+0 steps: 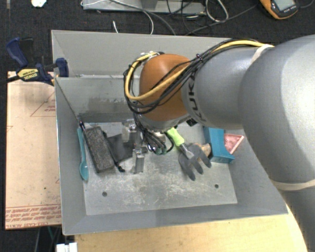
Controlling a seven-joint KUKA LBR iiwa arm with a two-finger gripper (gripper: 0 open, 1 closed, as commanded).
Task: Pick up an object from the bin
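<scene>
The arm (262,104) comes in from the right. Its orange cover (160,88), looped with yellow and black cables (147,96), hangs over the middle of the bin (147,193). Below the cover the gripper (137,155) is down close to the bin's floor, a little left of centre. Whether it is open or closed cannot be told, since the wrist and cables hide much of it. Nothing can be seen held in it.

The thing nearest it is a black piece (117,147), flat and irregular, lying just to the gripper's left. Whether the two touch cannot be told. Against the left side of that piece lies a grey block (98,148), oblong and rough-topped, running from far to near. Further left, along the foot of the bin's left wall, lies a slim teal spoon (83,159) with its rounded end towards the near side.

To the gripper's right lies a green-handled tool (190,159). Its green handle runs up under the cover, and its grey pronged head points near and right. Just right of it stands a blue box (219,143), with a pink piece (234,142) touching its right side, close under the arm.
</scene>
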